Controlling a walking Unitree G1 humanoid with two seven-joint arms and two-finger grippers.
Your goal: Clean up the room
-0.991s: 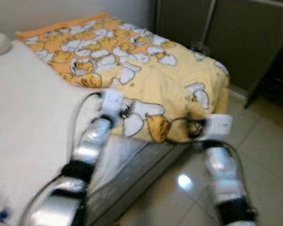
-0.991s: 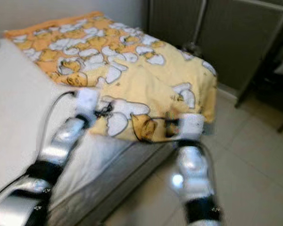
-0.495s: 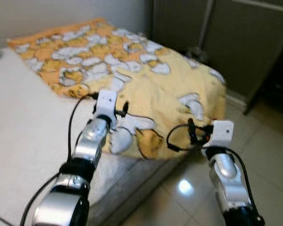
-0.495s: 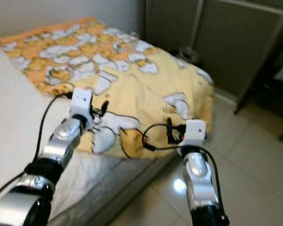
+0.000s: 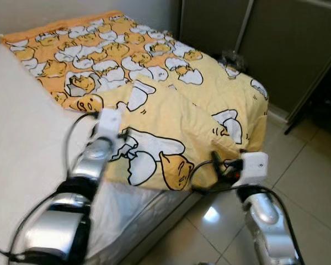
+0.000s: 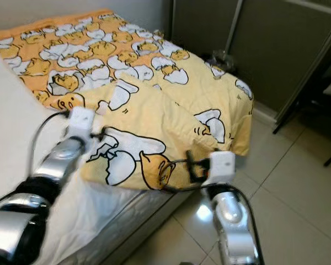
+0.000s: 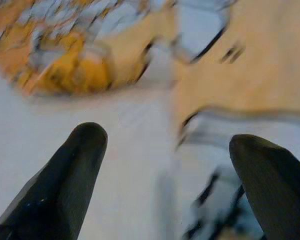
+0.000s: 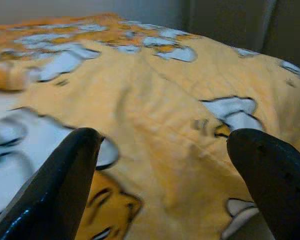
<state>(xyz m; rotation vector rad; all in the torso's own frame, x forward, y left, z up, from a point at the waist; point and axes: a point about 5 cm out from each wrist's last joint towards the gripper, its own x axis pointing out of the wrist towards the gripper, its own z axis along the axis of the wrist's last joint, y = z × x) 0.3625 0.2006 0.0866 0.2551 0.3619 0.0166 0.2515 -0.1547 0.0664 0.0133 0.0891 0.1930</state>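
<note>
On the bed: a yellow-orange blanket (image 5: 171,88) printed with white eggshell and yolk figures lies spread across the far side and corner of the bed (image 5: 22,154), over a white sheet (image 5: 27,127).
Blanket edge: the near edge is turned back on itself in a loose fold, lying on the sheet close to the bed's side; one corner droops over the bed end toward the floor (image 5: 309,176).
Left tool (image 7: 165,145): hovering low over the sheet just beside the folded blanket edge, its two black fingers (image 7: 72,165) spread wide apart with nothing between them; the wrist view here is blurred.
Right tool (image 8: 162,145): at the bed's side by the draped corner, pointing at the blanket, fingers (image 8: 270,170) also spread wide and bare, the cloth just ahead of them.
Arms: both silver arms reach forward, the left one above the mattress, the right one above the tiled floor.
Beyond the bed: dark cabinet doors (image 5: 287,44) stand along the wall, near the blanket's hanging corner.
Floor: pale glossy tiles with a bright spot of reflected light by the right arm.
</note>
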